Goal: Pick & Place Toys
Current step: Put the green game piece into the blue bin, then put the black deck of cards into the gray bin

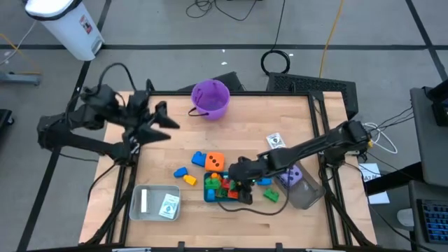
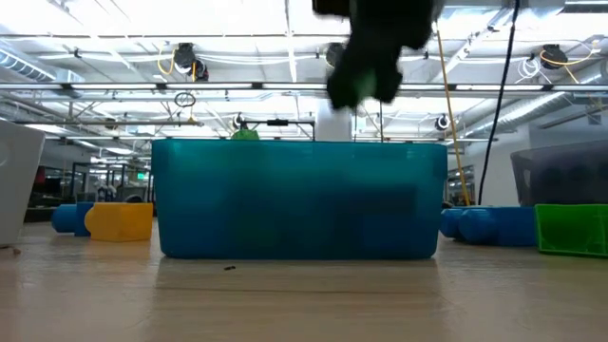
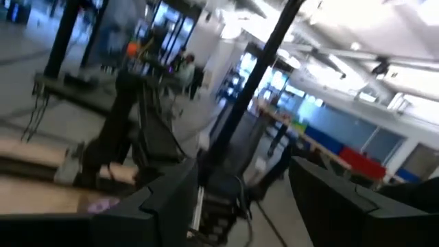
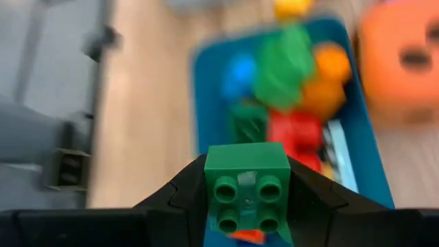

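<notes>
Two dice: one orange die (image 1: 215, 162), one purple die (image 1: 294, 176). One purple bucket (image 1: 210, 99). Three trays: teal (image 1: 210, 197), grey (image 1: 155, 213), clear (image 1: 308, 197).

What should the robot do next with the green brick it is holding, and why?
Probably open up and let it drop. The right gripper is shut on the green brick and hangs above the teal tray, which already holds red, orange, blue and green bricks. In the high view the gripper sits over that tray, so a release should land the brick inside. The left gripper is moving near the table's left edge.

Two dark jointed arms, black angular claw fingers (image 4: 171, 199), thin cables.
</notes>
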Tool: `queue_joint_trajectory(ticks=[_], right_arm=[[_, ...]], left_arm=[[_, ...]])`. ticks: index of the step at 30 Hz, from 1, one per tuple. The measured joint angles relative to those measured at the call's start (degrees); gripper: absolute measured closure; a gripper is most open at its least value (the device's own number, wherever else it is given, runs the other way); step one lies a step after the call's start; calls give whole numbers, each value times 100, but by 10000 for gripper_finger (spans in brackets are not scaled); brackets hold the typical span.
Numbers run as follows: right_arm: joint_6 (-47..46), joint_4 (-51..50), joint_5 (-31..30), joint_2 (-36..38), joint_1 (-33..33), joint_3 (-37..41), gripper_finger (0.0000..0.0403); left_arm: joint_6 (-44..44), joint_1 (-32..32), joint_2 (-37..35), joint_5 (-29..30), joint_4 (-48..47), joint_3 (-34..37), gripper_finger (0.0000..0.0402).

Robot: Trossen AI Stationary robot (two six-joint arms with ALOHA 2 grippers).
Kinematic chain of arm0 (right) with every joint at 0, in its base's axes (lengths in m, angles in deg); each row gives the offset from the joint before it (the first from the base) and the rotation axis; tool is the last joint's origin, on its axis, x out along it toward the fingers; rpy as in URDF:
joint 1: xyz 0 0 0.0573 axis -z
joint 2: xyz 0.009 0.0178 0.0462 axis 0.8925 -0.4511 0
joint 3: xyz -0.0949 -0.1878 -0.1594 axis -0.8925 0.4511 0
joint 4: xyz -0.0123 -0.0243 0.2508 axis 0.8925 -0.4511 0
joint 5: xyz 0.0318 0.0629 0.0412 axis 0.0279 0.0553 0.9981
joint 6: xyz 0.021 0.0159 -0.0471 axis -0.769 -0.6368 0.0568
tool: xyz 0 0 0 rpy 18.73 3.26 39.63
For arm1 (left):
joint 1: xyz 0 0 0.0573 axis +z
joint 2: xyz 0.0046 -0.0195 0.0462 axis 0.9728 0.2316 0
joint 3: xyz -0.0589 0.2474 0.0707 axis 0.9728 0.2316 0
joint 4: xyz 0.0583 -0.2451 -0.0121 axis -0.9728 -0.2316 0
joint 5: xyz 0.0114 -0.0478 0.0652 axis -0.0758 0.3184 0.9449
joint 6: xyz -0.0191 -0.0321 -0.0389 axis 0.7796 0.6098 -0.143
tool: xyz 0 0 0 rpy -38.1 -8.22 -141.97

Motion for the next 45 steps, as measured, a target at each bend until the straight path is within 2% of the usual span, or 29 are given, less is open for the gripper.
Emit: queue_joint_trajectory(ticks=[5, 14, 18, 23, 26, 34, 36, 42, 45], right_arm=[[-141, -749, 12, -419, 191, -1, 266], [-173, -845, 46, -639, 701, -3, 237], [-300, -887, 102, -639, 902, -3, 216], [-266, -884, 630, -639, 1047, -3, 193], [-279, -847, 652, -639, 1066, -3, 183], [-512, 165, 916, -154, 1161, 4, 183], [-510, 343, 788, 102, 1178, 4, 189], [-215, 392, -311, 979, 1238, 4, 205], [-409, 684, -796, 1382, 1257, 4, 206]], left_arm=[[-169, -807, -45, 644, -634, 2, 163], [-191, -1931, 164, 1731, -755, 210, 163], [-142, -2285, 310, 1965, -744, 225, 163], [-126, -2631, 472, 2240, -750, 229, 163], [-100, -2821, 534, 2394, -755, 229, 163], [-36, -3111, 459, 2983, -1244, 229, 163], [-63, -3121, 429, 3042, -1267, 229, 163], [-163, -3116, 431, 3142, -1262, 229, 163], [-163, -3116, 431, 3147, -1262, 229, 163]])
